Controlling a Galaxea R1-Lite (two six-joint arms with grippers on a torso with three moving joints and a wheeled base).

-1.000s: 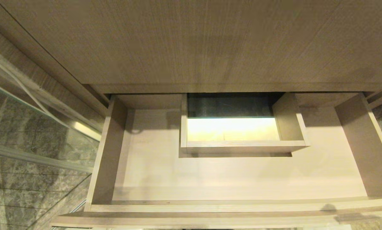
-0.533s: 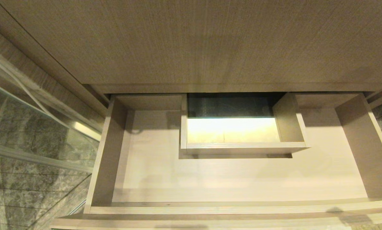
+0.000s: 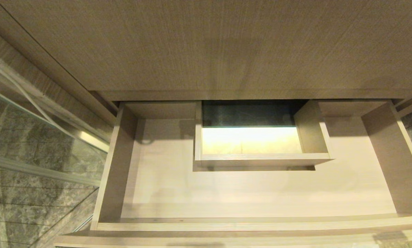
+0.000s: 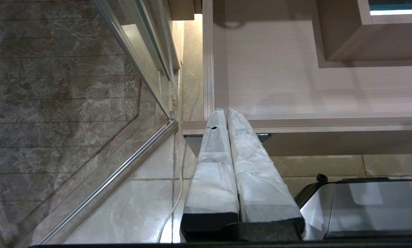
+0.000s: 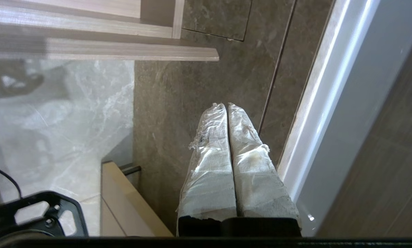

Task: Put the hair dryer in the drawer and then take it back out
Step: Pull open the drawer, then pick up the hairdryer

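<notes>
The drawer (image 3: 247, 225) stands pulled out, a wide light-wood tray with nothing on its floor and a boxed cutout (image 3: 261, 160) at the back middle. The hair dryer is out of view in every frame. My left gripper (image 4: 226, 111) is shut and empty, its white-wrapped fingers pointing at the drawer's front rim (image 4: 312, 124) near its left corner. My right gripper (image 5: 226, 105) is also shut with nothing in it, hanging over dark floor tile beyond the drawer's front right corner (image 5: 206, 54). Neither arm shows in the head view.
The wood vanity top (image 3: 209, 44) overhangs the drawer's back. A glass partition with a metal rail (image 4: 123, 168) stands left of the drawer, and a pale cord (image 4: 174, 193) runs along the floor beside it. A white door frame (image 5: 329, 103) rises at the right.
A small shadow on the drawer's front rim at the right has slid farther right and lower. The drawer itself has slid out very slightly.
</notes>
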